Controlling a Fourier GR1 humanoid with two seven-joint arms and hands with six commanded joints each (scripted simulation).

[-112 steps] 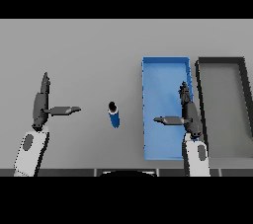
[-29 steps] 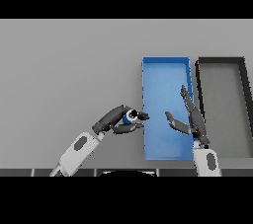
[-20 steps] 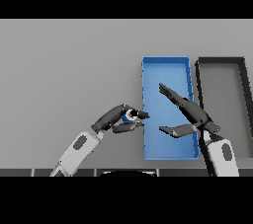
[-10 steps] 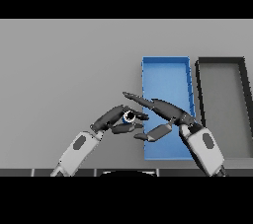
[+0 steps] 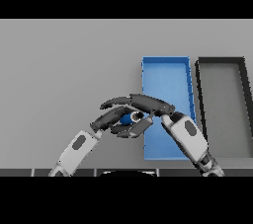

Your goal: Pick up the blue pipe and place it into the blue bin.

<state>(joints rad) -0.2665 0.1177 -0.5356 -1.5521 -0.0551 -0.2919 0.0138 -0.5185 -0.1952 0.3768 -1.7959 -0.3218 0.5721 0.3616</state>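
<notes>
Your left hand [image 5: 109, 120] has its fingers curled round the blue pipe [image 5: 126, 118], holding it just left of the blue bin [image 5: 166, 68]. Your right hand [image 5: 148, 104] reaches across over it, fingers long and arched above the pipe, thumb beneath (whether it actually touches the pipe, you cannot tell). You have one pipe and two bins: one blue, one dark bin [image 5: 221, 63] just beside it, on the grey table [image 5: 64, 60].
</notes>
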